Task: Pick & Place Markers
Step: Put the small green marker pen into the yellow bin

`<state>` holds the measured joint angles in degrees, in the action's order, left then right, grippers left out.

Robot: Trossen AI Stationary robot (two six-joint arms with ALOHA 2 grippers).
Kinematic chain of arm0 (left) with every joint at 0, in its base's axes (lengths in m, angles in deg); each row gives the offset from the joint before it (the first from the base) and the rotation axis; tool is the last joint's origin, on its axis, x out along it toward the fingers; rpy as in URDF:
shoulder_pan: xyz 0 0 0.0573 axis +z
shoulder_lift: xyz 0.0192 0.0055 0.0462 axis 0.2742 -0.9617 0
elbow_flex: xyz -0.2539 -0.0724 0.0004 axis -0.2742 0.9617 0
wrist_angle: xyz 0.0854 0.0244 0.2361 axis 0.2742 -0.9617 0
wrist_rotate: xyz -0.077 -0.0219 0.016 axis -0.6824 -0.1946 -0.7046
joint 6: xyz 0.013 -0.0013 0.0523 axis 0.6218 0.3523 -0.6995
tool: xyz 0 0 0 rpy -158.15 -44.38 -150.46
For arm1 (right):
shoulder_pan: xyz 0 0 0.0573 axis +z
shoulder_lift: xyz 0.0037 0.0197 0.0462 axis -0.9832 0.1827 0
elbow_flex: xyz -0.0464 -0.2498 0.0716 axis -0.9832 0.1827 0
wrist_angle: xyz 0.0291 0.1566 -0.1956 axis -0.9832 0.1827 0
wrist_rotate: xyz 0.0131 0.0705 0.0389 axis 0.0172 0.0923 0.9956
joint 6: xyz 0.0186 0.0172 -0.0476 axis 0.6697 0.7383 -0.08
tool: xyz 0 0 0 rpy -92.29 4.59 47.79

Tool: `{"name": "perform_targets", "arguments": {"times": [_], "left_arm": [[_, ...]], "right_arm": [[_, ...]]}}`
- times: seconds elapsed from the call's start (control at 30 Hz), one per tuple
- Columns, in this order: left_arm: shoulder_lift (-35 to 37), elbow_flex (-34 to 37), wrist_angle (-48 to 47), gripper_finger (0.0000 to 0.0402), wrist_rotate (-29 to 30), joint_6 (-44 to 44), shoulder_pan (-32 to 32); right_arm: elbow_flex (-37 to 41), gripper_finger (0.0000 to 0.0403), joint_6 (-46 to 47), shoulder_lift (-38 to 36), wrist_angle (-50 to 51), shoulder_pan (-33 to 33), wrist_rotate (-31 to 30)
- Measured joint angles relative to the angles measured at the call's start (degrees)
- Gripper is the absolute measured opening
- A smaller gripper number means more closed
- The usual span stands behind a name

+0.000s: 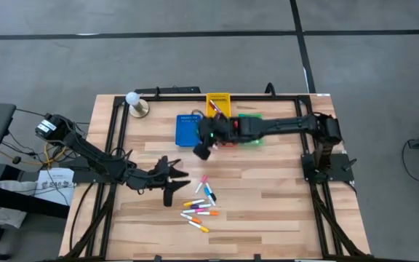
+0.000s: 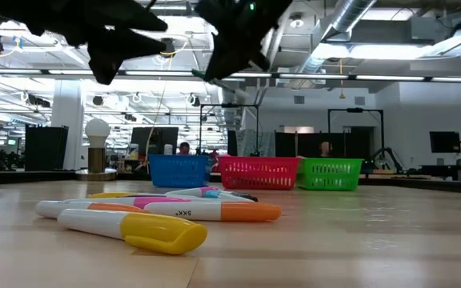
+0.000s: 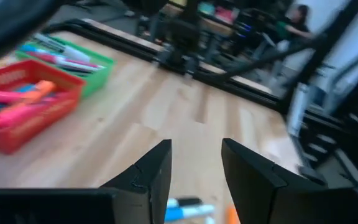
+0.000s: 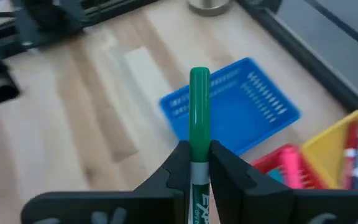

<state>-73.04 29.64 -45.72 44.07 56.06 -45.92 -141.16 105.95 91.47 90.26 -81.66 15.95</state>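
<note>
Several markers (image 1: pixel 201 204) in mixed colours lie loose on the wood near the table's near edge; in the low view they fill the foreground (image 2: pixel 166 216). My left gripper (image 1: pixel 177 178) hovers open just left of that pile, with two markers (image 3: pixel 188 208) showing below its fingers (image 3: pixel 194 165). My right gripper (image 1: pixel 202 151) hangs by the blue bin's near corner, shut on a green marker (image 4: pixel 199 106). More markers lie in the red bin (image 3: pixel 23 102), the green bin (image 3: pixel 67 59) and the yellow bin (image 4: pixel 353 146). My right gripper pinches the green marker between its two fingers on the white barrel just behind the green cap (image 4: pixel 199 169). The marker lies along the fingers, and its cap end (image 4: pixel 199 81) sticks out past the fingertips. It is lifted clear, above the blue bin's edge.
Blue bin (image 1: pixel 188 129), yellow bin (image 1: pixel 218 102), red bin (image 2: pixel 258 171) and green bin (image 1: pixel 252 116) stand in a cluster at the far middle. A white ball on a round stand (image 1: pixel 136 104) is at the far left. Bare wood lies near right (image 1: pixel 268 211).
</note>
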Motion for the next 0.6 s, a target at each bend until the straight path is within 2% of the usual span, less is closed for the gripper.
{"name": "perform_targets", "arguments": {"times": [0.23,0.43,0.6], "left_arm": [[0.0,0.8,0.5,0.0140,2.1,3.5,4.7],[0.0,0.9,0.8,0.0140,2.1,4.1,9.4],[0.0,0.9,0.9,0.0140,2.1,4.1,13.0]], "right_arm": [[0.0,0.0023,-8.7,0.0,0.0,-9.4,4.8],[0.0,0.0039,-12.9,0.0,-0.3,-17.7,5.3],[0.0,0.0027,-16.5,0.0,-0.7,-23.9,7.8]]}}
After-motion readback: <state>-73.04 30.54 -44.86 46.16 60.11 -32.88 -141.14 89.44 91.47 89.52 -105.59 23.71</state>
